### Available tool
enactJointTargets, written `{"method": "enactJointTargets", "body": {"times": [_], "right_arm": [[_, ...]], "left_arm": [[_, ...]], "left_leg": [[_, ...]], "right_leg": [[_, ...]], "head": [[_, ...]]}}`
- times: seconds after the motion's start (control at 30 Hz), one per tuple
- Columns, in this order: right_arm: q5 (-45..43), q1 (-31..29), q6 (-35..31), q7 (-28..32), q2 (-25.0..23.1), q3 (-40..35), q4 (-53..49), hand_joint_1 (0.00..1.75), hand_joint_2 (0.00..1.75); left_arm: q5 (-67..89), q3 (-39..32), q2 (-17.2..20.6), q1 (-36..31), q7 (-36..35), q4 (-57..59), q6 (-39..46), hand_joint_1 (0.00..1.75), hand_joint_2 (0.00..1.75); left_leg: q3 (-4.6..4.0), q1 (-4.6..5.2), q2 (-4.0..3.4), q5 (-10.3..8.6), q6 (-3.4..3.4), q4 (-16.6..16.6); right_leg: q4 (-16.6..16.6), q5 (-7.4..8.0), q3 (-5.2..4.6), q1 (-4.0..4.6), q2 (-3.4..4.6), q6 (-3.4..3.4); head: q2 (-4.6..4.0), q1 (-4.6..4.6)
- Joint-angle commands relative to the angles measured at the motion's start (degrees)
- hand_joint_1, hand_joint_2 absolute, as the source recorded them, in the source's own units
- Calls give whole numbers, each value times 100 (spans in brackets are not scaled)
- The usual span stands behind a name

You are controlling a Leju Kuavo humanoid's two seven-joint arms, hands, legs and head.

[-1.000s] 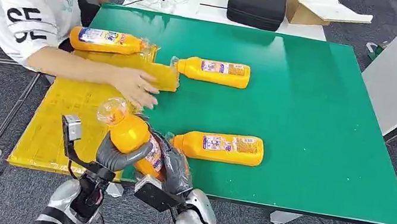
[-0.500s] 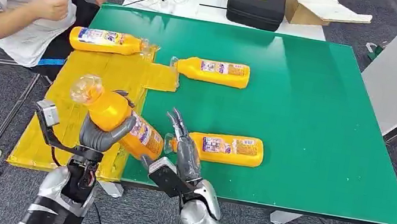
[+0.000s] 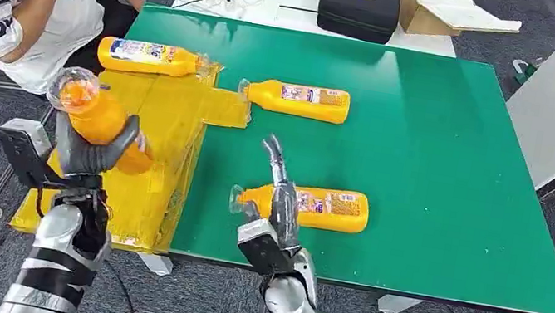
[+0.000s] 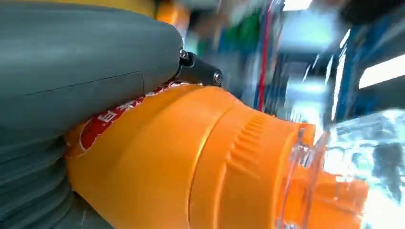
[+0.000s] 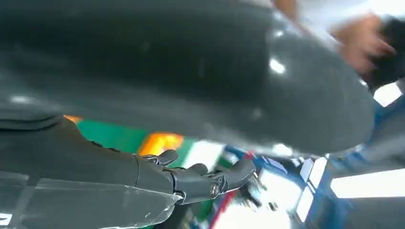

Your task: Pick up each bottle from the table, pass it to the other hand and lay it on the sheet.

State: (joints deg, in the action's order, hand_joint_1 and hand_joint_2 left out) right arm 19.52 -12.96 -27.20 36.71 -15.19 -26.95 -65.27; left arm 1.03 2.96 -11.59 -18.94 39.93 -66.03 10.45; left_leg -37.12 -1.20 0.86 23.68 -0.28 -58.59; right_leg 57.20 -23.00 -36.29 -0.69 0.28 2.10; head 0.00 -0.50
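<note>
Orange plastic bottle with a clear cap (image 3: pixel 99 118) sits tilted in the left robot hand (image 3: pixel 90 150), wrapped by thumb and fingers, held above the crinkled yellow sheet (image 3: pixel 163 138) at the green desk (image 3: pixel 443 149) edge. To lay it well, I would lower it onto its side near the orange bottle already lying on the sheet (image 3: pixel 147 57), then loosen the grip only once it rests. The right robot hand (image 3: pixel 277 199) holds nothing, fingers straight and apart, in front of another orange bottle lying on the desk (image 3: pixel 317 206).

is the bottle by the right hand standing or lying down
Lying down: the bottle rests on its side on the green table, cap toward the right hand.
</note>
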Motion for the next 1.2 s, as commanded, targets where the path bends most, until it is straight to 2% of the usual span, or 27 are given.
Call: {"method": "enactJointTargets", "body": {"times": [0.03, 0.1, 0.23, 0.27, 0.4, 0.5, 0.63, 0.77, 0.8, 0.9, 0.93, 1.0, 1.07, 1.1, 1.2], "right_arm": [[-724, 403, -577, 329, 313, -153, -1904, 0, 0], [-974, 413, -847, 329, 443, -254, -2288, 0, 0], [-1228, 410, -558, 329, 416, 47, -2084, 0, 0], [-1274, 388, -437, 329, 384, 129, -1948, 0, 175], [-1338, 275, -94, 329, 302, 178, -1644, 0, 175], [-1338, 275, -94, 329, 302, 178, -1644, 0, 175], [-1352, 250, 30, 323, 266, 168, -1566, 0, 175], [-1353, 188, 237, 253, 252, 167, -1344, 0, 175], [-1345, 182, 257, 252, 239, 187, -1302, 0, 175], [-1345, 181, 262, 253, 238, 191, -1288, 0, 175], [-1345, 181, 262, 253, 238, 191, -1288, 0, 175], [-1345, 181, 262, 253, 238, 191, -1288, 0, 175], [-1374, 182, 368, 203, 225, 206, -1239, 0, 175], [-1382, 184, 404, 194, 217, 222, -1210, 0, 175], [-1373, 174, 554, 209, 152, 258, -1005, 0, 175]], "left_arm": [[1746, 282, 661, -730, 7, 1151, 1882, 175, 175], [2189, 416, 750, -928, 7, 1747, 2190, 175, 175], [3220, 647, 957, -1272, -23, 3059, 2354, 175, 175], [3379, 646, 980, -1326, 6, 3338, 2262, 175, 175], [4248, 956, 1109, -1410, -173, 3932, 2085, 175, 175], [4248, 956, 1109, -1410, -173, 3932, 2085, 175, 175], [4652, 1228, 1178, -1489, -356, 4173, 1446, 175, 175], [4978, 1425, 1261, -1501, -514, 4385, 930, 175, 175], [5059, 1451, 1278, -1480, -541, 4379, 949, 175, 175], [5063, 1452, 1281, -1467, -539, 4377, 959, 175, 175], [5063, 1452, 1281, -1467, -539, 4377, 959, 175, 175], [5063, 1452, 1281, -1467, -539, 4377, 959, 175, 175], [5082, 1453, 1283, -1473, -588, 4406, 702, 175, 175], [5153, 1503, 1295, -1468, -616, 4411, 654, 175, 175], [5262, 1556, 1317, -1439, -649, 4476, 233, 175, 175]], "left_leg": [[45, 3, -8, 17, 10, 2], [34, 4, 7, 9, 8, 4], [23, 3, 11, 0, 5, 7], [47, 4, 9, 4, 8, 12], [50, 5, -10, 5, 7, 15], [37, 2, -13, 7, 5, 8], [26, 3, -14, 5, 4, 5], [64, 1, -23, 16, 9, 7], [31, 0, -18, 8, 5, 2], [46, 1, -27, 13, 9, 3], [20, 2, -18, 4, 4, 4], [26, 1, -18, 5, 4, 4], [53, 0, -29, 13, 7, 7], [20, 1, -15, 4, 3, 3], [46, 2, -24, 9, 5, 8]], "right_leg": [[-2, -16, 44, 2, -4, -9], [-1, -14, 38, 0, -17, -8], [-7, -5, 28, -3, -17, -5], [-12, -8, 52, -1, -18, -8], [-13, -3, 47, -2, 1, -11], [-8, -3, 31, 0, 6, -9], [-4, -3, 20, -1, 5, -5], [-9, -11, 59, 4, 8, -11], [-5, -3, 29, 3, 8, -6], [-6, -6, 43, 3, 13, -9], [-5, -1, 19, -1, 10, -5], [-5, -2, 25, 0, 9, -7], [-8, -6, 49, 3, 16, -13], [-4, -1, 18, 0, 9, -6], [-8, -4, 40, 1, 15, -9]], "head": [[0, 0], [0, 2], [0, 0], [2, 0], [0, 2], [0, 2], [0, 0], [0, 0], [0, 2], [0, 2], [0, 0], [2, 2], [0, 2], [0, 0], [0, 0]]}}
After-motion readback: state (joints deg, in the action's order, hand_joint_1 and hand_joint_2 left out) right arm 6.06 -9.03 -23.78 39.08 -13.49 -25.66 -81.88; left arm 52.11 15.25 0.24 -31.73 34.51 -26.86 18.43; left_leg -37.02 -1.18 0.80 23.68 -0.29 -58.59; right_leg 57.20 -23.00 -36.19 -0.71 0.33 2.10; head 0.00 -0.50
